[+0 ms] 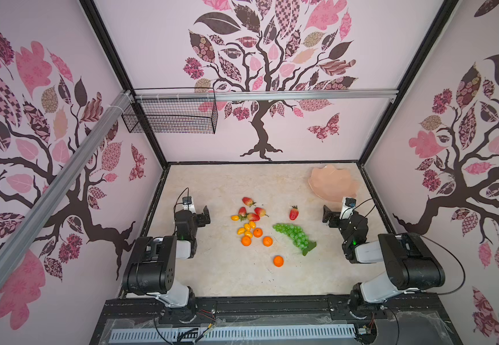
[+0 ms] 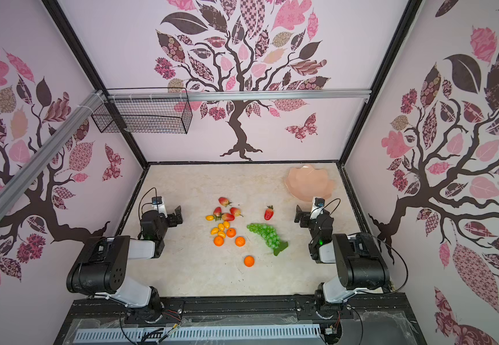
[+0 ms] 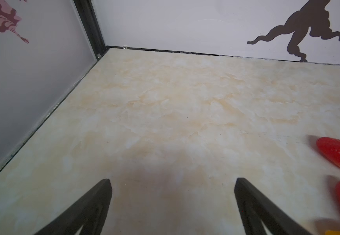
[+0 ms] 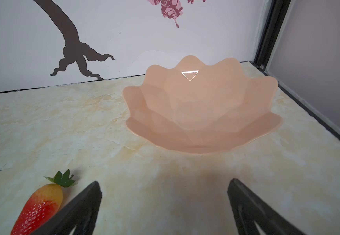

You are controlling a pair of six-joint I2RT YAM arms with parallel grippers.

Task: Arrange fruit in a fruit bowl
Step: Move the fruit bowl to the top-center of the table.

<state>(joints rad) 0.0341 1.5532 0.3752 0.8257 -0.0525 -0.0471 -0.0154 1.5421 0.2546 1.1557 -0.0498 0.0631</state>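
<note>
You are holding the left gripper [image 3: 172, 183] and right gripper [image 4: 164, 184] spread wide and empty while the fruit [image 1: 250, 225] is lying mid-frame, the fruit bowl [image 1: 333, 182] sitting upper right, so a careless pinch risks rolling the tangerines [image 1: 257, 232] away.

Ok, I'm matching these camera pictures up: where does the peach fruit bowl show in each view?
Top view: fruit bowl at the far right corner of the table.
Top view: fruit bowl again in that corner.
Left wrist: not in it.
Right wrist: centre right, ahead of the open right end effector.
Shared landmark: painted tree roots, seen in all four.
</note>
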